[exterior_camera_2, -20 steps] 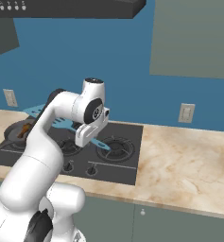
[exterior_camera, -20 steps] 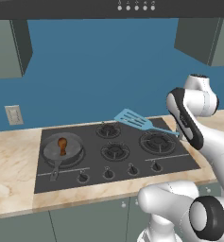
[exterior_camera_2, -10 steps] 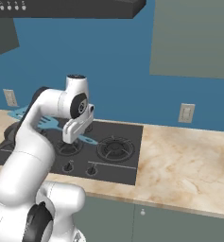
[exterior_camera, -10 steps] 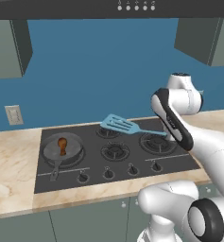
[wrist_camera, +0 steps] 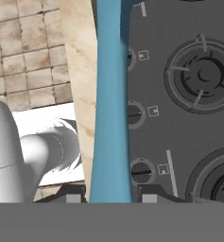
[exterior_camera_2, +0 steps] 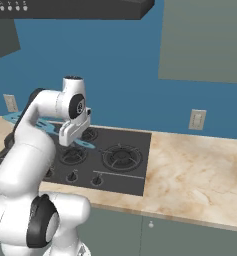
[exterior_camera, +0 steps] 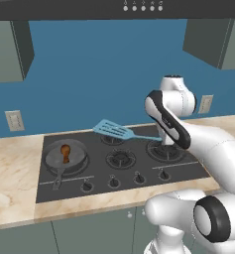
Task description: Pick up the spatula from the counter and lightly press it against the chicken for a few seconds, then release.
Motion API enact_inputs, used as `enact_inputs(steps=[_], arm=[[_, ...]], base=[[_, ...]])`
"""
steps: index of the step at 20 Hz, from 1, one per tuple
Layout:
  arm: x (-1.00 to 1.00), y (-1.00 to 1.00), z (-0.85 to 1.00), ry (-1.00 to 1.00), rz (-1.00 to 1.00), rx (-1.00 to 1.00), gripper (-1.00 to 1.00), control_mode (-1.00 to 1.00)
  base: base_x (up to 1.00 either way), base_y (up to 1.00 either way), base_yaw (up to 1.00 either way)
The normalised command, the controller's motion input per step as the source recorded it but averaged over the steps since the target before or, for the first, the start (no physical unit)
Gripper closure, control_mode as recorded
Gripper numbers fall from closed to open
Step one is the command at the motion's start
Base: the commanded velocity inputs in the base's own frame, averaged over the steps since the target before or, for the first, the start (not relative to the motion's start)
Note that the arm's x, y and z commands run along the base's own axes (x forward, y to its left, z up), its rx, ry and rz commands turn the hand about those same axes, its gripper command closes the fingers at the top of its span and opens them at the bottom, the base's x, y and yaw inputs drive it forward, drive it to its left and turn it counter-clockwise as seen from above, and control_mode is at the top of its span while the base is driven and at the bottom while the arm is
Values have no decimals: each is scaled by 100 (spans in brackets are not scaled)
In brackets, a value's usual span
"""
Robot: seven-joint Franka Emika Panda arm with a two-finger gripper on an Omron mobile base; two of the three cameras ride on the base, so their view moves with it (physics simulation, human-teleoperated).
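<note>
**Spatula held over the cooktop, blade short of the chicken**

The jaws are pinched narrow on the handle of the blue spatula [exterior_camera: 112,130]. In the hand view the handle [wrist_camera: 112,118] runs straight up from between the two dark fingertips [wrist_camera: 72,194], one on each side and tight to it.

The spatula is off the tabletop [exterior_camera: 10,183] and up in the air over the black cooktop [exterior_camera: 99,171]. The slotted blade hangs near the cooktop's back edge, about mid-width. The handle slants right and slightly down toward the wrist, above the right burner [exterior_camera: 163,151]. The grip point itself is hidden behind the arm in the left base view. In the right base view the spatula [exterior_camera_2: 14,118] passes behind the white forearm, and the blade end sticks out on the far left.

The chicken [exterior_camera: 65,150] is a small brown piece sitting in the grey pan [exterior_camera: 49,158]. The pan is on the burner by the cooktop's left edge, with its handle pointing at the front edge. The blade is right of the pan and behind it, near but clearly apart from it, with no contact with pan or chicken.

A row of knobs [exterior_camera: 114,182] runs along the cooktop's front edge, and the hand view shows some of them [wrist_camera: 134,115] just beside the handle. The marbled tabletop [exterior_camera_2: 190,170] runs on past the cooktop's right edge. There are wall outlets [exterior_camera: 13,120] on the blue backsplash and a range hood [exterior_camera: 114,7] overhead.
</note>
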Motion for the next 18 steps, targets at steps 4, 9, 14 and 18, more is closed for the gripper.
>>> enact_inputs(steps=[4, 9, 14, 18], arm=[[14, 39, 0, 9, 0, -8, 100, -100], [6, 25, 5, 4, 0, -13, 100, -100], [9, 15, 3, 3, 0, -12, 100, -100], [2, 18, 0, 1, 0, -10, 100, -100]], base=[[0, 0, 0], [0, 0, 0], [0, 0, 0], [0, 0, 0]])
